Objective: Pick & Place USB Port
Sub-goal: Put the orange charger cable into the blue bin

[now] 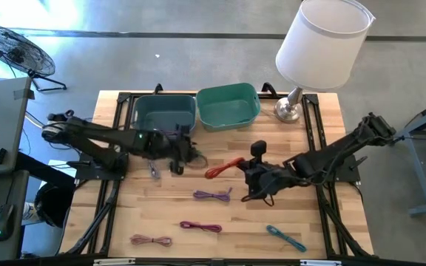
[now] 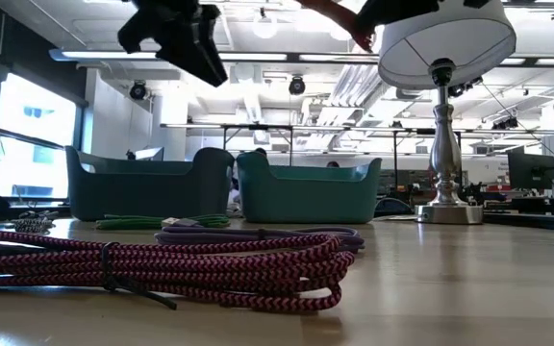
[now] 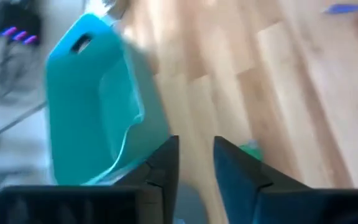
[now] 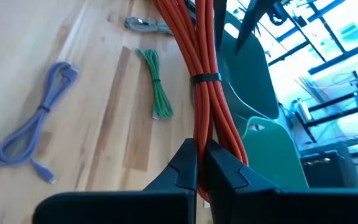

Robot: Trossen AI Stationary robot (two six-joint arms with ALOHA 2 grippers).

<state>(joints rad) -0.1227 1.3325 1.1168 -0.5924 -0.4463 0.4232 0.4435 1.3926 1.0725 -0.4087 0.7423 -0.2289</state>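
Nearest us in the low view lies a coiled pink-and-black braided cable (image 2: 162, 269), tied with a strap, on the pale wooden bench (image 1: 324, 229). Just behind it we see a coiled purple cable (image 2: 258, 234) and a thin green cable (image 2: 152, 222). From above we count more bundles along the near edge: a pink one (image 1: 151, 240), a magenta one (image 1: 200, 226) and a teal one (image 1: 285, 237).

Mid-bench, our right pincer (image 1: 244, 171) is clenched on the bundled orange cable (image 4: 205, 68), which trails from it toward the left and, judging by the low view, hangs clear of the wood. We take this bundle for the task's thing. The right arm reaches in high from the right edge, stretched toward the centre.

Our left pincer (image 1: 176, 164) hovers near the dark grey-blue plastic bin (image 1: 164, 112), its arm bent in from the left; its fingers (image 3: 163, 168) stand a little apart, and we see nothing between them.

At the far edge sit the grey-blue bin and, touching it on the right, the teal plastic bin (image 1: 228, 105), with a white-shaded metal lamp (image 1: 322, 41) further right.

We judge the carry to be in hand: the next move calls for lifting the orange bundle over a bin rim and letting go, keeping the trailing loop clear of the left arm.
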